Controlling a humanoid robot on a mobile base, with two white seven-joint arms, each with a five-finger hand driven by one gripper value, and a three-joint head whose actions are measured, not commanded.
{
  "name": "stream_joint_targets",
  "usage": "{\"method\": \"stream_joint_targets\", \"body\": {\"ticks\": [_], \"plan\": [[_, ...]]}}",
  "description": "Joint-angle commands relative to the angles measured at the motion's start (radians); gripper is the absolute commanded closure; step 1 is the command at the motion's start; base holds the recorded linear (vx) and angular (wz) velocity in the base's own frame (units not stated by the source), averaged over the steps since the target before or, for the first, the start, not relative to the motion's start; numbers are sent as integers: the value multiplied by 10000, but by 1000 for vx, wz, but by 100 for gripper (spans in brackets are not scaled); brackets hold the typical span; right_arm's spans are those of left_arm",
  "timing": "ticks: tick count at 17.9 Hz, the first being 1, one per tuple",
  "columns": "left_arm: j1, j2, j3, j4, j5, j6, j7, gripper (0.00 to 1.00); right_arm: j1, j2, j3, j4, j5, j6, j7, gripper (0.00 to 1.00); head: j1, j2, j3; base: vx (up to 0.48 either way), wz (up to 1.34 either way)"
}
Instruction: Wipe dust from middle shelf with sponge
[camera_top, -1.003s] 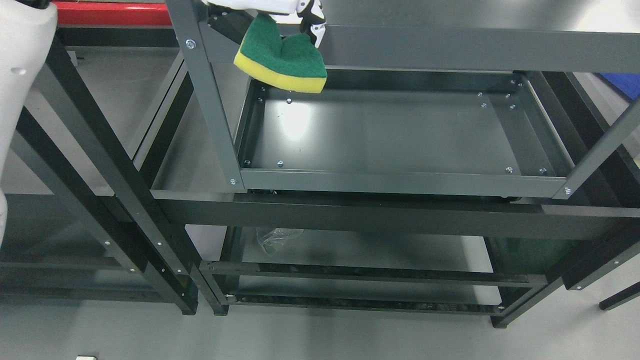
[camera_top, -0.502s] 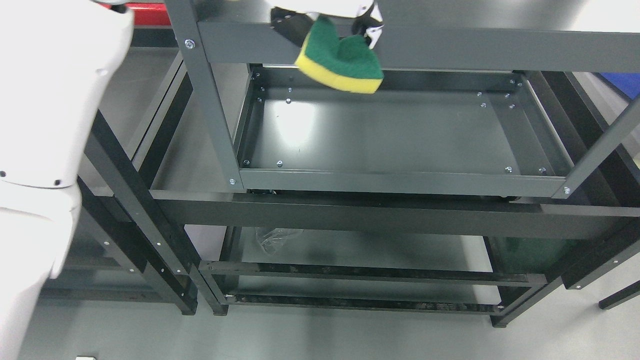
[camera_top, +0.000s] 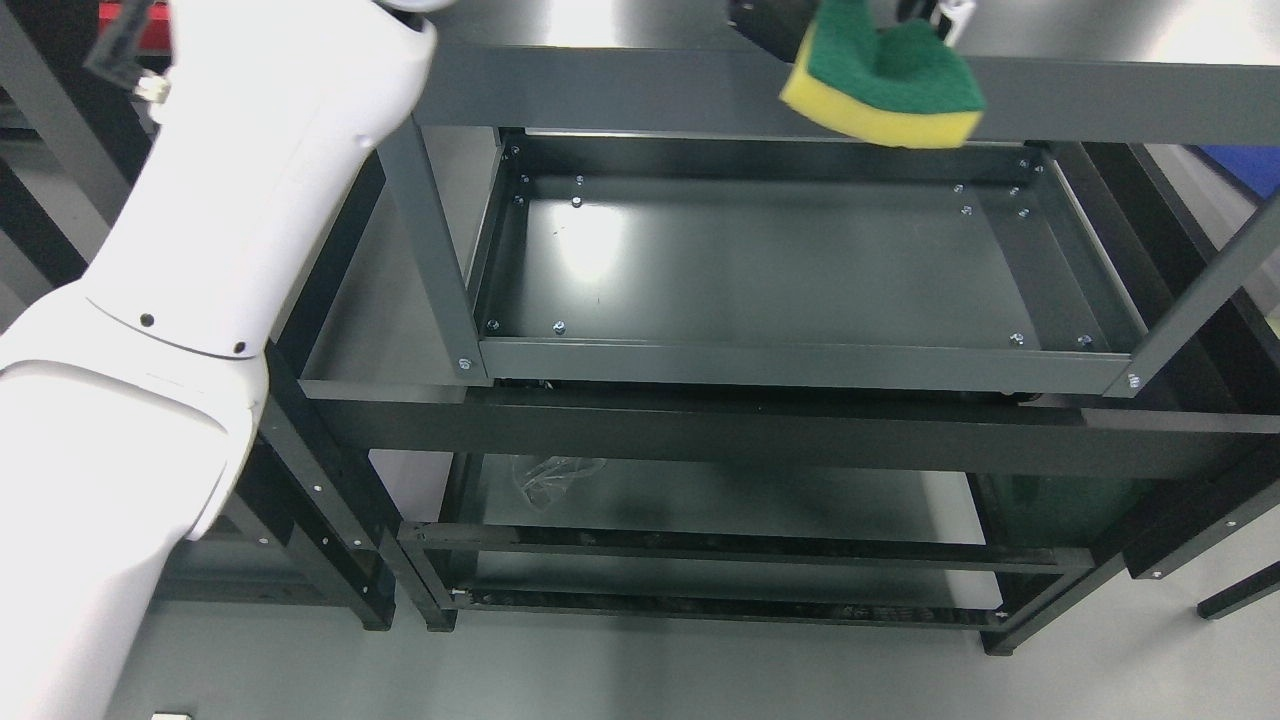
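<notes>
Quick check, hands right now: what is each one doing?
Left hand: mostly cut off at the top edge, closed on the sponge, held above the middle shelf.
Right hand: not in view.

The left arm (camera_top: 190, 330) is clad in smooth, glossy white shells. A curved seam at about eight o'clock splits two segments, with small dark screw holes beside it.

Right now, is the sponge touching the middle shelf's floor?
Apart. The head view shows the sponge held up by the top rail, in front of it, while the middle shelf floor lies bare well below.
</notes>
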Motion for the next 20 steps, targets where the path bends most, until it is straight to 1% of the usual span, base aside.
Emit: {"method": "stream_joint_targets", "body": {"ticks": [1, 3, 6, 9, 12, 15, 17, 20], "plan": [[-149, -809, -3154, 467, 1039, 1244, 544, 98, 0, -175, -1, -175, 0, 8, 3, 0, 0, 0, 0, 0, 0], [-164, -809, -3936, 359, 2111, 1950, 713, 98, 0, -175, -1, -175, 0, 8, 3, 0, 0, 0, 0, 0, 0], [-149, -809, -4231, 282, 2942, 2459, 850, 98, 0, -175, -1, -175, 0, 8, 3, 0, 0, 0, 0, 0, 0], [-149, -809, -4598, 21, 4444, 3317, 2075, 98, 0, -175, -1, -175, 0, 8, 3, 0, 0, 0, 0, 0, 0], [-118, -809, -5042, -239, 5502, 3319, 2430, 98, 0, -175, -1, -175, 0, 8, 3, 0, 0, 0, 0, 0, 0], [-72, -809, -5901, -667, 7143, 3319, 2738, 97, 0, -175, -1, -175, 0, 8, 3, 0, 0, 0, 0, 0, 0], [50, -809, -6406, -898, 7698, 3288, 2799, 96, 0, -175, -1, -175, 0, 8, 3, 0, 0, 0, 0, 0, 0], [1579, -809, -6701, -1282, 7839, 3257, 2815, 94, 0, -175, 14, -175, 0, 8, 3, 0, 0, 0, 0, 0, 0]]}}
